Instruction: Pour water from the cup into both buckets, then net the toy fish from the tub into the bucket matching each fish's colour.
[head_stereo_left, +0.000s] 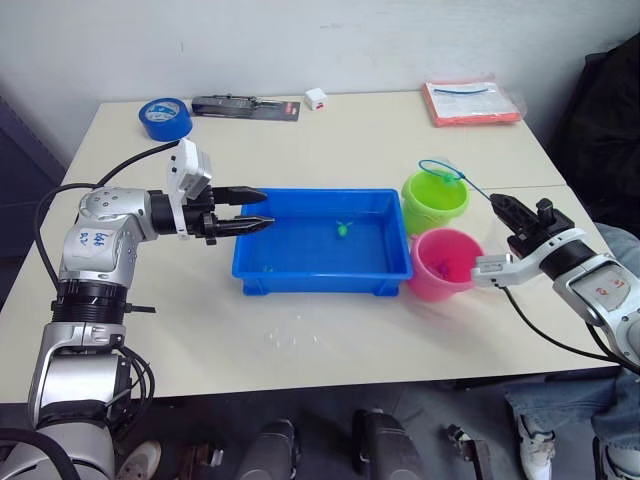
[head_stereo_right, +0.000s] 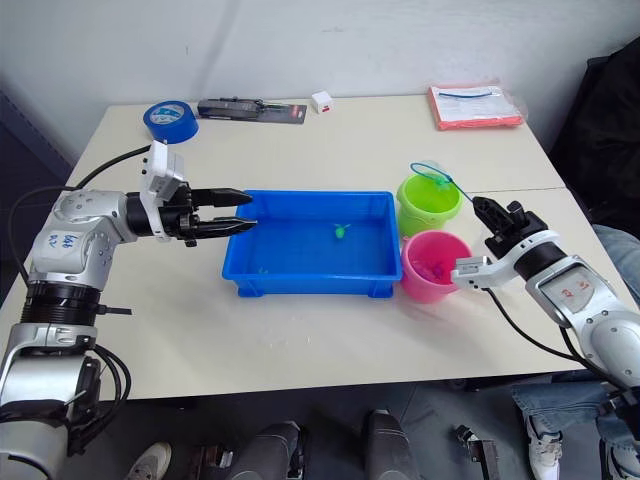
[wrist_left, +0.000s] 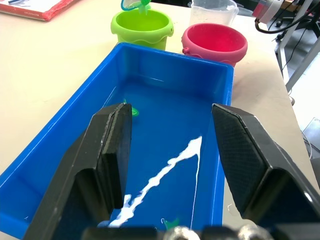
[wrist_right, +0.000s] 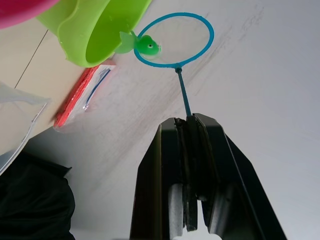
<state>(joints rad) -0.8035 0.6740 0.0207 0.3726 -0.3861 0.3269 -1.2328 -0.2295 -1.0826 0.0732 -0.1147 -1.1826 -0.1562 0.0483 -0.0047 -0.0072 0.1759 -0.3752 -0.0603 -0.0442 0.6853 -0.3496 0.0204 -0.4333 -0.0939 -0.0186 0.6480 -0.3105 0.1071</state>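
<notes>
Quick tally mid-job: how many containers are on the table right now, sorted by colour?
Bright-blue shallow rectangular plastic tub: 1
Lime-green small round plastic bucket: 1
Pink small round plastic bucket: 1
Clear wide thin-walled plastic cup: 1
Total: 4

Tub (head_stereo_left: 322, 268): bright blue, plain. Just beside it, green bucket (head_stereo_left: 434, 200) lime; pink bucket (head_stereo_left: 443, 263) hot pink. Net (wrist_right: 173, 39): light-blue hoop, blue stick. Fish on hoop (wrist_right: 146, 46): green; fish in tub (head_stereo_left: 342, 229): green. Beyond the tub: tape roll (head_stereo_left: 164, 117) blue, folder (head_stereo_left: 470, 103) orange-red.
</notes>
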